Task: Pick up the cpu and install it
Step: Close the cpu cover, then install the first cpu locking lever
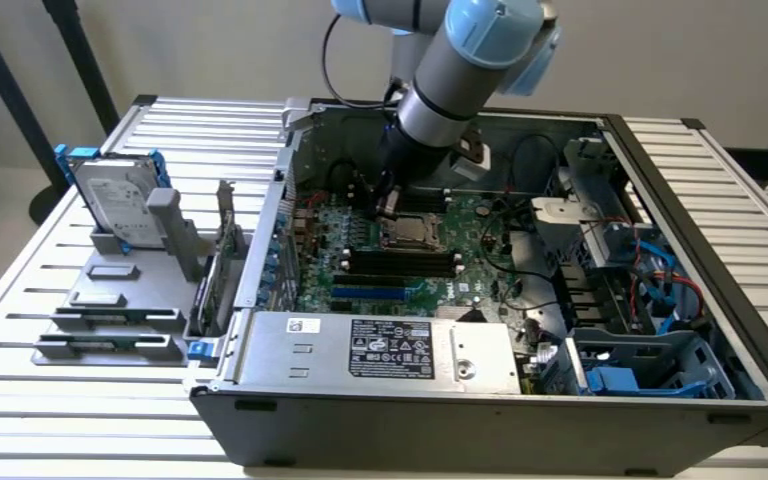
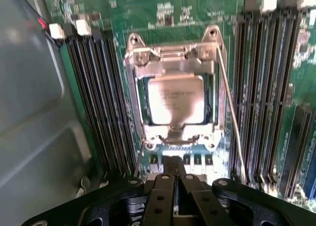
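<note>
Silver metal catches my eye first on the wrist view: the chip (image 2: 175, 98) lies flat in its socket on the green circuit board (image 2: 197, 9), square to it, with a shiny frame (image 2: 173, 53) around its edges. A thin wire lever (image 2: 229, 112) runs along one side of that frame. Rows of dark memory slots (image 2: 98, 97) flank the socket on both sides.

My gripper (image 2: 174, 162) hangs just above the board, close beside the socket, and its black fingers (image 2: 163, 186) are pressed together with nothing between them. It is near the chip but not touching it.

From the exterior view I see the arm (image 1: 458, 80) reaching down into the open computer case (image 1: 491, 420), the gripper (image 1: 387, 205) low over the board (image 1: 464, 255), with the chip (image 1: 407, 233) just to one side of its tip. A grey power supply box (image 1: 384, 350) with a label fills the near end of the case.

The case sits on a slatted metal table (image 1: 37, 400). On the exterior view's left, well apart from the case, a hard drive (image 1: 111, 200) in a blue frame stands upright in a grey holder (image 1: 111, 310).
</note>
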You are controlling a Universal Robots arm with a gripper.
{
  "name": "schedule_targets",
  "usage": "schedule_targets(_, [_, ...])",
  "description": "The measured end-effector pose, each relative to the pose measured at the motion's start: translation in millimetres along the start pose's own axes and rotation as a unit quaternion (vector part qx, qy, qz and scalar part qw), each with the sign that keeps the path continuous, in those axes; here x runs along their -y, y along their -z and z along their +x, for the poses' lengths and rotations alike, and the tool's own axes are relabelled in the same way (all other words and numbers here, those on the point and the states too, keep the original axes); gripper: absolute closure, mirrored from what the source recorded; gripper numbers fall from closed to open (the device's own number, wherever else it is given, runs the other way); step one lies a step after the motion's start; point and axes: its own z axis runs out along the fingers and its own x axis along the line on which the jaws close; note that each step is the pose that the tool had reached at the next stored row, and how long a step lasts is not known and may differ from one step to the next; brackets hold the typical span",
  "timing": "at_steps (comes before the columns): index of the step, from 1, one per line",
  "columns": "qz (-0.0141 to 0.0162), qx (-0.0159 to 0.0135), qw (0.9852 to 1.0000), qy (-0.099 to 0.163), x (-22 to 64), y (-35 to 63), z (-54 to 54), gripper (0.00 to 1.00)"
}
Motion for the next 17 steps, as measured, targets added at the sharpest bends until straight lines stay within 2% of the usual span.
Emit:
schedule_targets(3, [0.0001,0.0000,1.0000,0.000,9.9,-0.3,-1.5,0.89])
schedule_targets(5, [0.0001,0.0001,1.0000,0.000,13.7,0.8,-2.0,0.89])
schedule_targets(17, [0.0008,-0.0019,1.0000,0.001,13.8,0.7,-2.0,0.89])
